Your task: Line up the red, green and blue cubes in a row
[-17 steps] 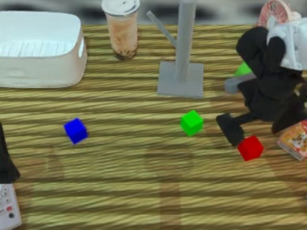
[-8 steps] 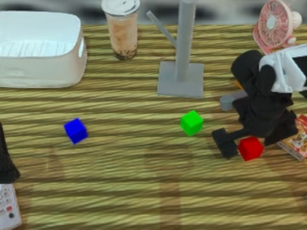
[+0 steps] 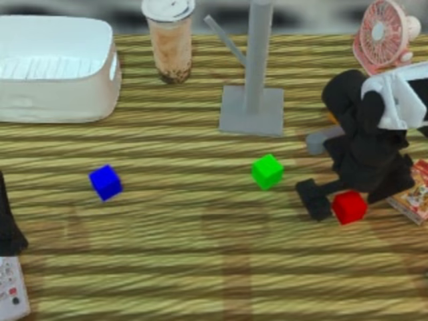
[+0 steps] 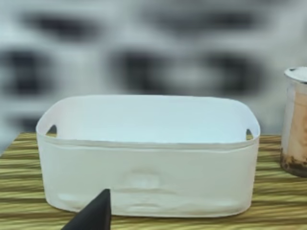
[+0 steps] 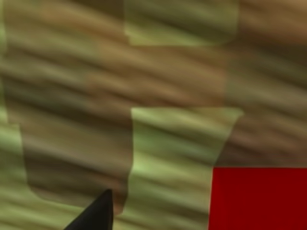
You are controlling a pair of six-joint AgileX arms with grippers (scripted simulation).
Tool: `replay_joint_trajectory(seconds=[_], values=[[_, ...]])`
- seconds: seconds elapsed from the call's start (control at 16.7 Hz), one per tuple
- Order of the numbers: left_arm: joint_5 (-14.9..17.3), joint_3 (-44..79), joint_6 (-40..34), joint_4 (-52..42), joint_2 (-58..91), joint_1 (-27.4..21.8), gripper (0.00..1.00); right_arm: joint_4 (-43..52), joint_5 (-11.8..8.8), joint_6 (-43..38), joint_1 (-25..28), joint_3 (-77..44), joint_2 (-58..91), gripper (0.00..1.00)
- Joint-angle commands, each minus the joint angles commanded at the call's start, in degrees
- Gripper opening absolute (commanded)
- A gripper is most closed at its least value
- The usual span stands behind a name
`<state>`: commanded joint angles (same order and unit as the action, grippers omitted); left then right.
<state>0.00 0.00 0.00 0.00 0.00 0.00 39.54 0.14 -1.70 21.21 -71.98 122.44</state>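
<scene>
While the right gripper (image 3: 348,199) is sitting low over the table's (image 3: 200,267) right side, its fingers are standing apart around the red cube (image 3: 349,206): one dark finger (image 3: 314,199) is lying just left of the cube, the other is partly hidden at the cube's right. The right wrist view is showing the cube's red face (image 5: 259,197) apart from a fingertip (image 5: 96,213). The green cube (image 3: 267,171) is resting near, to the left, with bare table between. The blue cube (image 3: 105,182) is lying well apart on the left side, open table around it. A box (image 3: 418,194) is crowding the right edge. The left arm (image 3: 8,224) is parked at the left edge, facing the white bin (image 4: 144,158); whether its fingers are apart cannot be told.
</scene>
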Motion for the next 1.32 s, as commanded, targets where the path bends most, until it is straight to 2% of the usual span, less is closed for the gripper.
replay_joint_trajectory(seconds=[0.42,1.02,1.32], values=[[0.0,0.0,0.0,0.0,0.0,0.0,1.00,0.0,0.0,0.0,0.0,0.0,0.0,0.02],[0.0,0.0,0.0,0.0,0.0,0.0,1.00,1.3,0.0,0.0,-0.1,-1.1,-2.6,0.00],[0.0,0.0,0.0,0.0,0.0,0.0,1.00,9.8,0.0,-0.1,0.1,-5.5,-6.2,0.00]])
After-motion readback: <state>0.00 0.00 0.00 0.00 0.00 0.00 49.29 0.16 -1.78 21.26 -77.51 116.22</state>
